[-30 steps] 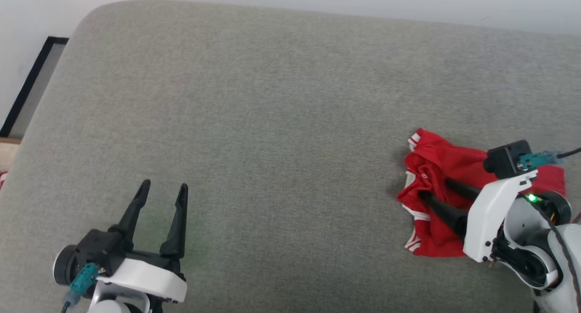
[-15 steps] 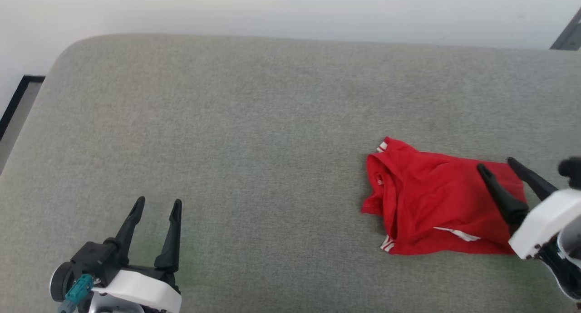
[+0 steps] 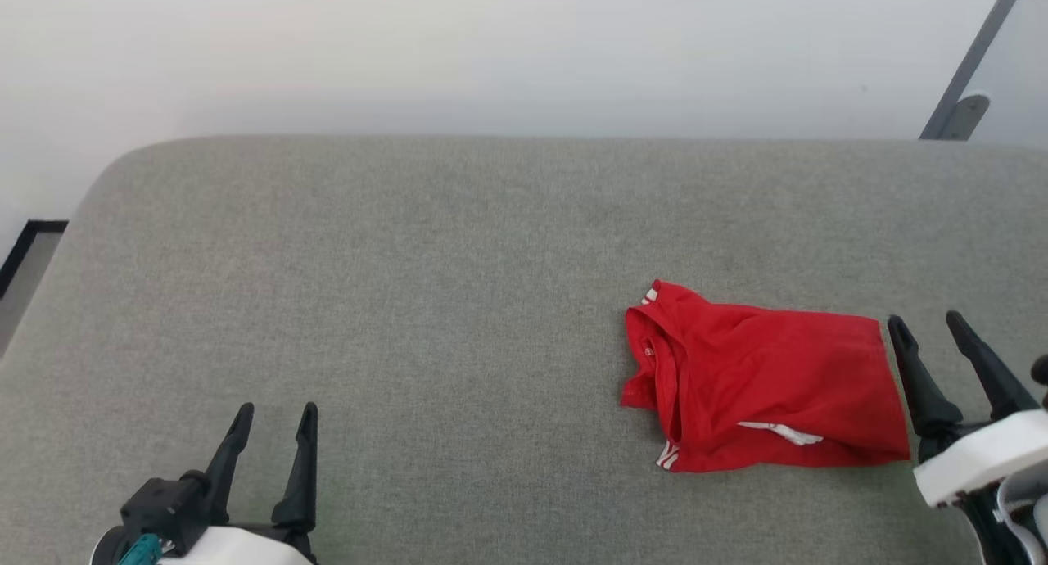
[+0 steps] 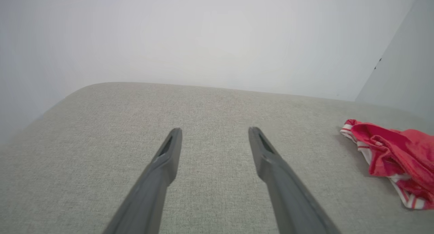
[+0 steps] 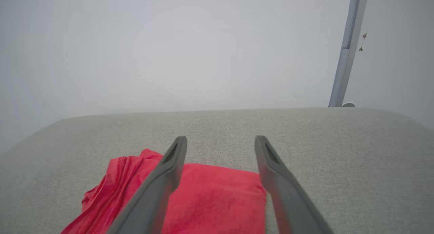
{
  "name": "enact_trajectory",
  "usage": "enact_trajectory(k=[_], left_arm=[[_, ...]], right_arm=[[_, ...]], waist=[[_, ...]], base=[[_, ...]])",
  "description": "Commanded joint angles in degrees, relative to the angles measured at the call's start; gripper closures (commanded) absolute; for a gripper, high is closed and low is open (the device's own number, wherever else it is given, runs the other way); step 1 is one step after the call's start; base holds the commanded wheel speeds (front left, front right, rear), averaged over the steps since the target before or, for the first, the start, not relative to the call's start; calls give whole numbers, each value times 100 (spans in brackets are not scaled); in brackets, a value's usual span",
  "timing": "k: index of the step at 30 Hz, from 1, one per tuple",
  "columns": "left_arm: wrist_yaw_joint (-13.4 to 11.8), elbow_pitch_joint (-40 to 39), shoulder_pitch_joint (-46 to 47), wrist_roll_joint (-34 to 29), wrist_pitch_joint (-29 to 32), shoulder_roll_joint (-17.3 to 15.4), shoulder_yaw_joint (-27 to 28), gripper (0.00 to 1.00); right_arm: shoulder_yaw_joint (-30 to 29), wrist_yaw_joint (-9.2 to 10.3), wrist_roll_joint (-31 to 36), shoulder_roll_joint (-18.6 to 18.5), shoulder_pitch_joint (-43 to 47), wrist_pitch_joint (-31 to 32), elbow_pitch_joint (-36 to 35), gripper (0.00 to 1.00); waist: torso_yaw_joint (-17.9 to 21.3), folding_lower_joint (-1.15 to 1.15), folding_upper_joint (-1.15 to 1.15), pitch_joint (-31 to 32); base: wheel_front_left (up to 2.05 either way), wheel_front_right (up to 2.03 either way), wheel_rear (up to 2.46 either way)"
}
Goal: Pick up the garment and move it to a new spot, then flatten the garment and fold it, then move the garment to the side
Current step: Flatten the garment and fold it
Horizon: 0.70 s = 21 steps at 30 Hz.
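A roughly folded red garment lies toward the right of the grey fabric-covered tabletop. The right hand hangs just beside its right edge, fingers spread and empty. The left hand, likewise released, sits well apart.

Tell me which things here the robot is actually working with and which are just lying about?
Part of the job: the red T-shirt, lying on the grey cushion; the left gripper and the right gripper, both open and empty.
Just there: the white wall; the grey metal pole; the dark frame at the left edge.
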<state>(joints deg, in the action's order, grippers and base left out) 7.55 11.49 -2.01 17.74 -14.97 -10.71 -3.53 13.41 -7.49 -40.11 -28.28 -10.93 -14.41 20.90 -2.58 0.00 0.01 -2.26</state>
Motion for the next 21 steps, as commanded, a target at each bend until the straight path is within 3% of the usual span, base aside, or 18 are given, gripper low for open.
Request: enact_trajectory(k=[1, 9, 21], left_arm=[[-18, -48, -98, 1, -27, 9, 50, 0], [-18, -344, -415, 66, -28, 78, 312, 0], [-18, -808, -1014, -81, -27, 208, 511, 0]], right_arm=[[-73, 0, 97, 69, 146, -61, -38, 0], [-643, 1, 488, 151, 808, -77, -601, 0], [-1158, 1, 551, 182, 1666, -63, -1191, 0]], waist=[[8, 0, -1, 100], [-42, 0, -1, 228], [-99, 0, -1, 236]], base=[[0, 0, 0], [0, 0, 0], [0, 0, 0]])
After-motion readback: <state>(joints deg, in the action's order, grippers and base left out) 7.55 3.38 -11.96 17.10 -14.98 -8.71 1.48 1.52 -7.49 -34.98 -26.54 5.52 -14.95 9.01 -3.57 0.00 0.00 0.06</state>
